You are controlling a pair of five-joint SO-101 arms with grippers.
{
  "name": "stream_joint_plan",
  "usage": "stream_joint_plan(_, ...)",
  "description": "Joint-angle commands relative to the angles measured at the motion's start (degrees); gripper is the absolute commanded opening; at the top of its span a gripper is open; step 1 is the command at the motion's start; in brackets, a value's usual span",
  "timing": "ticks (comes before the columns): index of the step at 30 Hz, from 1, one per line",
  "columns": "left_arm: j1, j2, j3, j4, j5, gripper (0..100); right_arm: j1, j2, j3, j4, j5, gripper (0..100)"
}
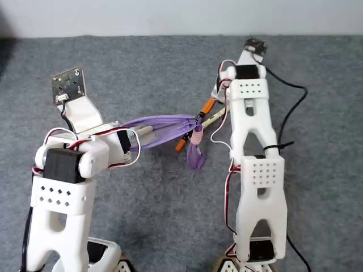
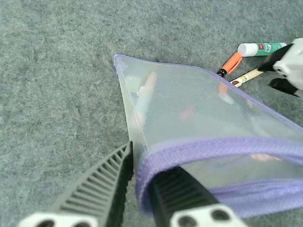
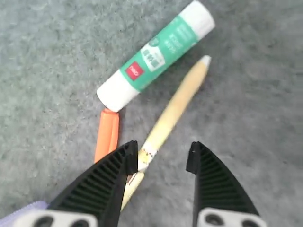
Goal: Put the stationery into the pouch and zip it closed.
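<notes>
Left claw clamps the pouch by its rim above the desk middle (presumably for loading); right claw stands open over the pencil, ready to grasp.

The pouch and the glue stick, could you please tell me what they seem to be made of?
The pouch looks like soft translucent plastic with a fine mesh pattern, since shapes show through it; its purple edge looks like woven fabric. The glue stick is probably hard, smooth white plastic with a green label.
</notes>
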Motion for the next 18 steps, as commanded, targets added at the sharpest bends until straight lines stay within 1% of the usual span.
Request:
stream_joint_plan(1,0.09,0.00,-1.80,-0.09,0.53,1,-1.36,2.07,-5.98,0.40,-0.44,18.8)
stream_joint_plan(8,0.09,0.00,-1.80,-0.09,0.53,1,-1.36,8.31,-7.30,0.48,-0.44,18.6)
stream_joint_plan(10,0.09,0.00,-1.80,-0.09,0.53,1,-0.40,9.10,-7.30,0.84,-0.53,14.7)
stream_joint_plan(14,0.09,0.00,-1.80,-0.09,0.53,1,0.92,9.01,-7.38,2.86,-0.53,0.4)
stream_joint_plan(16,0.09,0.00,-1.80,-0.09,0.53,1,1.54,8.40,-7.38,4.88,-0.53,2.1)
stream_joint_plan(18,0.26,0.00,-1.80,-0.09,0.53,1,1.80,7.25,-7.38,7.08,-0.53,1.1)
